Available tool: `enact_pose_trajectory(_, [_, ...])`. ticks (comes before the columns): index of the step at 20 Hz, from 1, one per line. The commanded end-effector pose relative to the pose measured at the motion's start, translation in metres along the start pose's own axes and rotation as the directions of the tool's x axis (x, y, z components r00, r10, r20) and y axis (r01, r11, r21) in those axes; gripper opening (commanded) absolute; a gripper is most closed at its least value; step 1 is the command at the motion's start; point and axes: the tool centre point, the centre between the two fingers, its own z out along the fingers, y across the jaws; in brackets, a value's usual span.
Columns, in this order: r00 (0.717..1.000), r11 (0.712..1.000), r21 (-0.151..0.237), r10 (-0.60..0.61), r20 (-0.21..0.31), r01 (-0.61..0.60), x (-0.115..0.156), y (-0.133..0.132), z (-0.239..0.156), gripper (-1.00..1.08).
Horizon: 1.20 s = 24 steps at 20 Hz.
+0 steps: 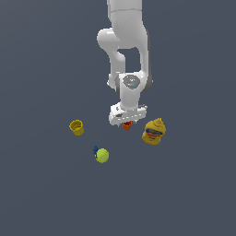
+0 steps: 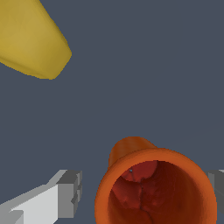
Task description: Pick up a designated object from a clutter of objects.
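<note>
The small orange-red cup stands upright on the dark floor, its mouth facing the wrist camera. My gripper is open and lowered around it, with one finger on each side. A gap shows between that finger and the cup wall; the other finger sits close to the rim. In the exterior view the orange-red cup is mostly hidden under the gripper. The rest of the clutter lies around it: a yellow cup, a yellow bottle and a yellow-green ball.
The yellow bottle with its red-blue label lies close on the exterior view's right of the gripper. The yellow cup is farther off on the exterior view's left. A small blue piece touches the ball.
</note>
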Motion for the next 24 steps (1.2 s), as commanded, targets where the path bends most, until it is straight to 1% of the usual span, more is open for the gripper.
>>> enact_pose_trajectory(1, [1.000,1.000,0.000,0.000,-0.001,0.000,0.000,0.000,0.005,1.00])
enact_pose_trajectory(3, [1.000,1.000,0.000,0.000,-0.001,0.000,0.000,0.000,0.006,1.00])
enact_pose_trajectory(4, [1.000,1.000,0.000,0.000,-0.001,0.000,0.000,0.000,0.006,-1.00])
enact_pose_trajectory(17, [1.000,1.000,-0.001,0.000,-0.003,0.000,0.001,0.001,0.003,-1.00])
enact_pose_trajectory(24, [1.000,1.000,-0.001,0.000,-0.003,0.000,0.007,0.003,-0.017,-1.00])
